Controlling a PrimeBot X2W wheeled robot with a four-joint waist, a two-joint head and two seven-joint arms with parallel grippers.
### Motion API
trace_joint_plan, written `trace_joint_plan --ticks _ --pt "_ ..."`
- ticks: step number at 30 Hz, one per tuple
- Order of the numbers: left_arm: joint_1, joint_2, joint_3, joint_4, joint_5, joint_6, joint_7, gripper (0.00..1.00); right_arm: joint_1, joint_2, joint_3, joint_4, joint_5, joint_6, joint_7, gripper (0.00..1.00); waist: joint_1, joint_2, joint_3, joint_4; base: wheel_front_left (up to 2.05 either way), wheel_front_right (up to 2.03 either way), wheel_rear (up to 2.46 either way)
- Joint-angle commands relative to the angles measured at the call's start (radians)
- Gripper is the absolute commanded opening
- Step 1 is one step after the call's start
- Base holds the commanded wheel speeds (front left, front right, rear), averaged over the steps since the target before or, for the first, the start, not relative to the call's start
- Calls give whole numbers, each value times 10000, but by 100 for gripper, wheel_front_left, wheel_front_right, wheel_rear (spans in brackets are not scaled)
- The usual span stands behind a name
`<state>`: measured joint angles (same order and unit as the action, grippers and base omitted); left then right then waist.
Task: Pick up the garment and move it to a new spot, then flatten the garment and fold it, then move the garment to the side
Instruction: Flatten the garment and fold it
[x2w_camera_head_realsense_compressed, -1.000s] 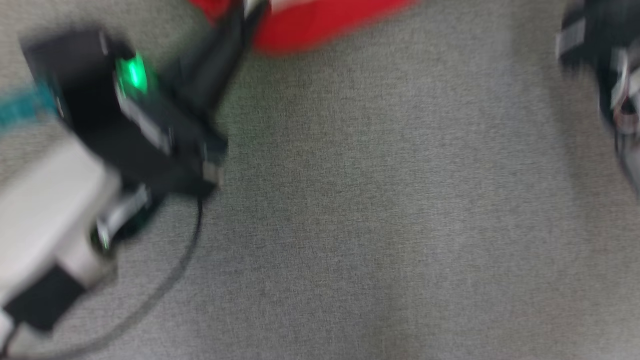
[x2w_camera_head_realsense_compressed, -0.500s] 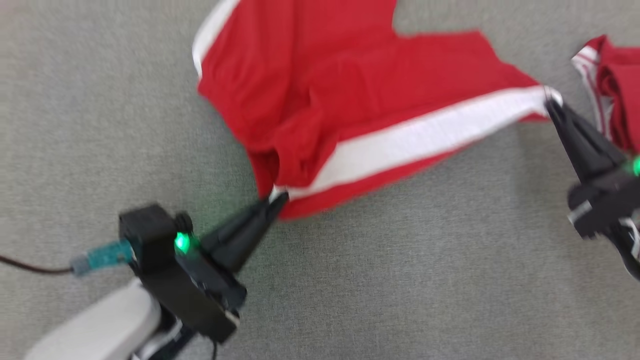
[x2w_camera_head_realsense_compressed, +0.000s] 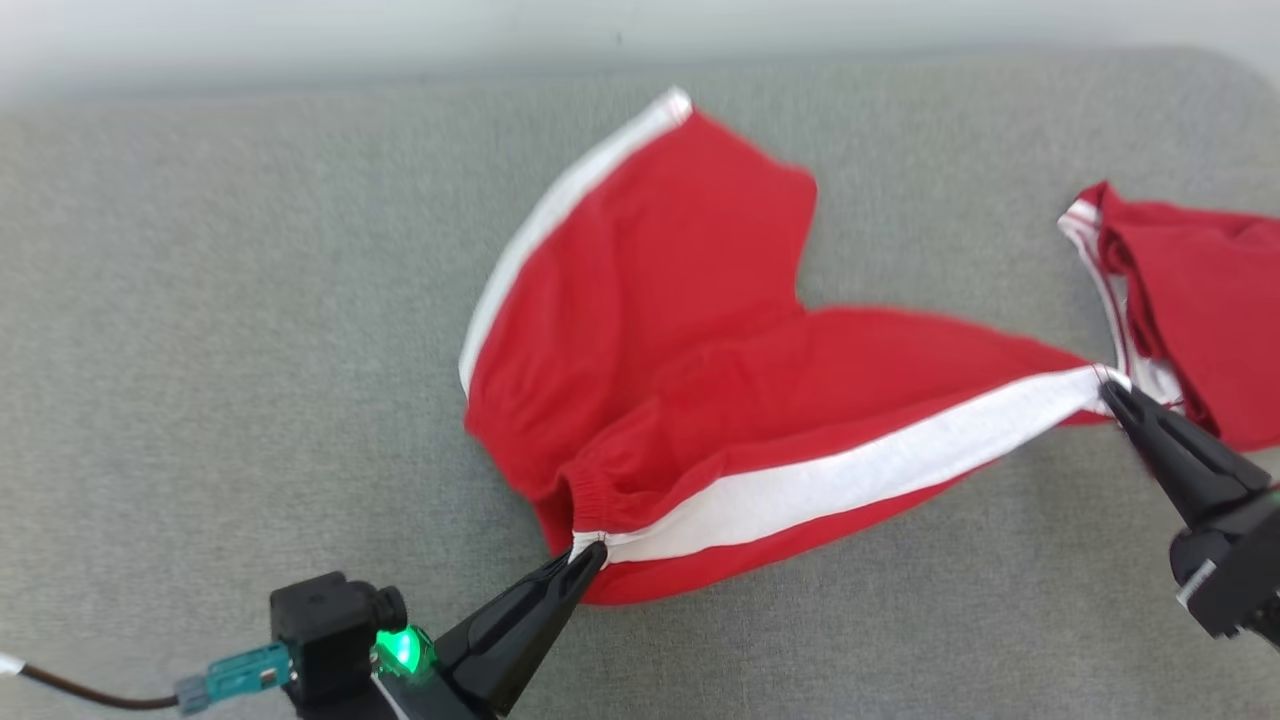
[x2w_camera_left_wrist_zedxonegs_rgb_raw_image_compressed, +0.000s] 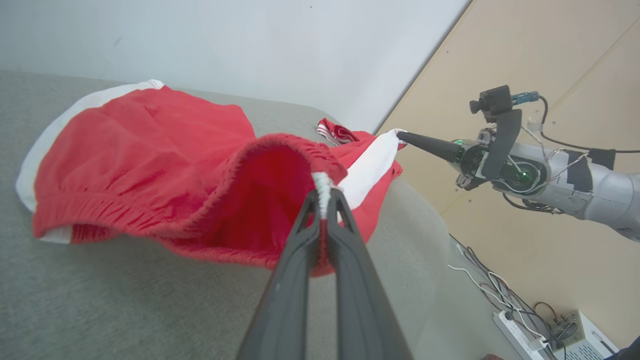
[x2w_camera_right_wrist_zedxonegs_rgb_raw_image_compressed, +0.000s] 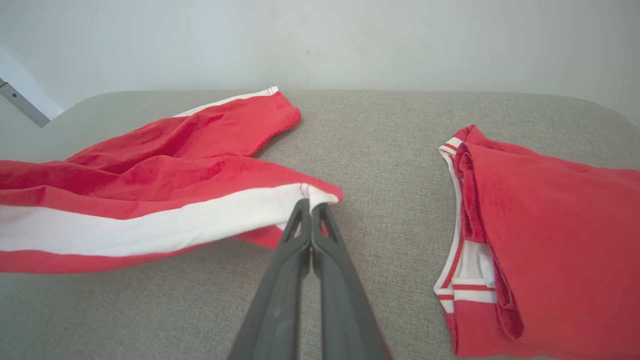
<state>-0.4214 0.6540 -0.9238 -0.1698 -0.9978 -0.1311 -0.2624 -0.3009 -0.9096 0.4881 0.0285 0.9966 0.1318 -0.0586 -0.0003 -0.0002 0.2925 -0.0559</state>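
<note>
As left gripper (x2w_camera_head_realsense_compressed: 592, 553) and right gripper (x2w_camera_head_realsense_compressed: 1108, 388) clamp waistband and hem, the red garment (x2w_camera_head_realsense_compressed: 680, 300) sags — seemingly light, limp, best held by edges.

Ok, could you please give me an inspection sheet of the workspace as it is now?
Surface: grey padded surface.
Job's things: red shorts, white side stripe, stretched between both claws.
Clutter: folded red garment at the right, apart from the shorts.
Grippers: left claw shut on the waistband; right claw shut on the stripe's leg end.
Cables: dark cable behind the left claw; floor cords at a power strip.
Surroundings: white wall, beige panel.
</note>
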Motion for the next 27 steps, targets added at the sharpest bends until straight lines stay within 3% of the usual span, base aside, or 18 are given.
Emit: trace_joint_plan --ticks 1,8,15,20,23,27 --pt "255 -11 110 -128 -140 10 -18 0 282 -93 -159 -156 69 -28 175 0 3 2 -612 72 0 0 0" --pt "955 -202 573 -368 -460 12 -18 0 1165 -256 -1183 -722 -5 -28 978 0 3 2 -975 285 0 0 0" --pt "1060 -764 745 -226 -1473 10 -18 0 468 373 -1659 -748 -690 -28 1974 0 3 2 -670 617 0 0 0" --pt "617 -1748 893 223 -2321 10 -18 0 -1021 1207 -1452 -80 -1168 -28 2586 0 3 2 -152 994 0 0 0" --pt "452 -2639 1574 828 -2970 10 -18 0 -2632 1789 -885 918 -1292 -28 3002 0 3 2 328 1300 0 0 0" --pt "529 -3379 2319 1164 -3385 8 -16 0 -4183 2008 -199 1986 -1381 -28 3142 0 3 2 762 1677 0 0 0"
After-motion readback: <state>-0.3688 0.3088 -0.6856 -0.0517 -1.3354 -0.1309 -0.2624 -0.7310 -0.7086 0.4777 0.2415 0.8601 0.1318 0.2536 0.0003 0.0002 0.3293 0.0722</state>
